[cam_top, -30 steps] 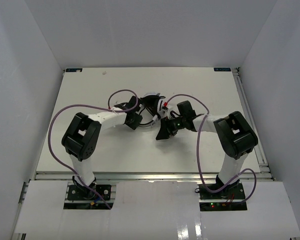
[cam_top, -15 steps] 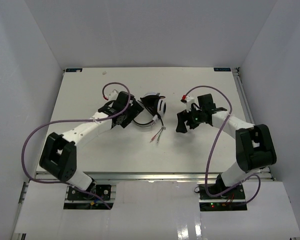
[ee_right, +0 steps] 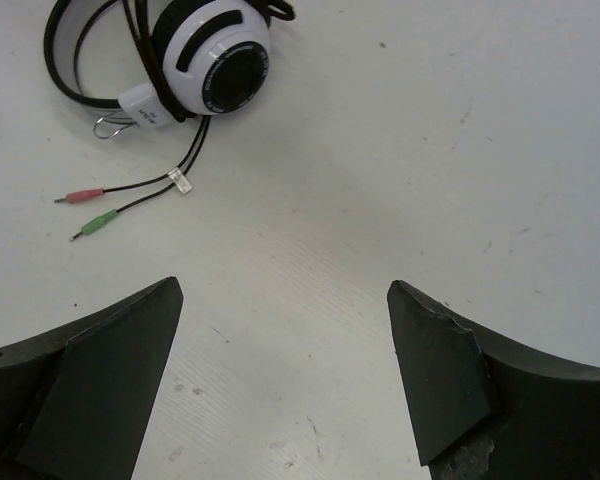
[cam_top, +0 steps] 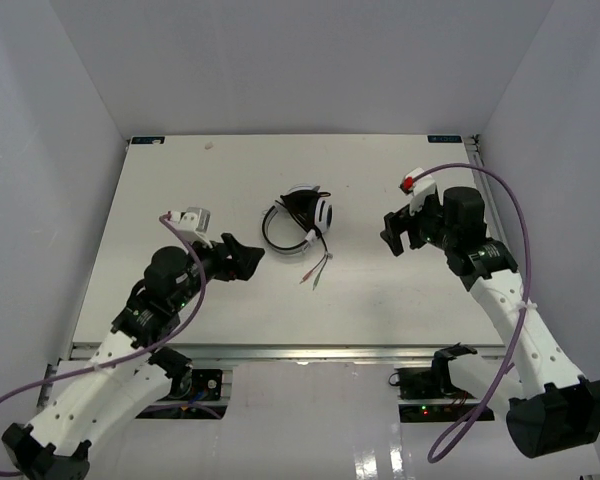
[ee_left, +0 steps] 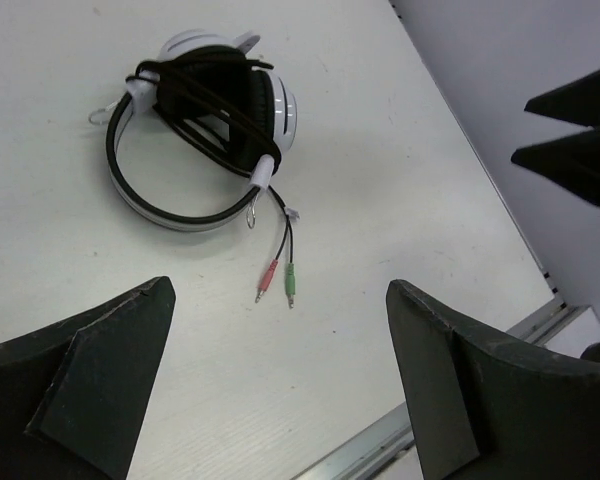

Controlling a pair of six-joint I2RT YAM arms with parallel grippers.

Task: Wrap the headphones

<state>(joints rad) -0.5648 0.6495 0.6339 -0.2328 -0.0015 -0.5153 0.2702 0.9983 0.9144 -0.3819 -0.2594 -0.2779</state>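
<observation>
Holding both arms off the work, I have my left gripper (cam_top: 238,258) spread wide with nothing in it, high over the table (cam_top: 400,300) and near the headphones (cam_top: 300,222) on their near-left side. My right gripper (cam_top: 398,232) is just as wide and empty, well apart from them on the other side.

My worry is the loose tail. The cable (ee_left: 205,115) looks wound across the earcups (ee_right: 215,55), but I see nothing tucking the end in, and the pink and green plugs (ee_left: 278,283) lie free on the table towards me. If I send a finger back in and it snags that tail or the headband (ee_left: 165,215), I reckon the turns could slacken and slide off. A low sweep of either arm could do the same.

The headphones sit about mid-table, cups together, white shells and black pads, with the headband loop lying flat beside them. To my eye the wrap looks done.
</observation>
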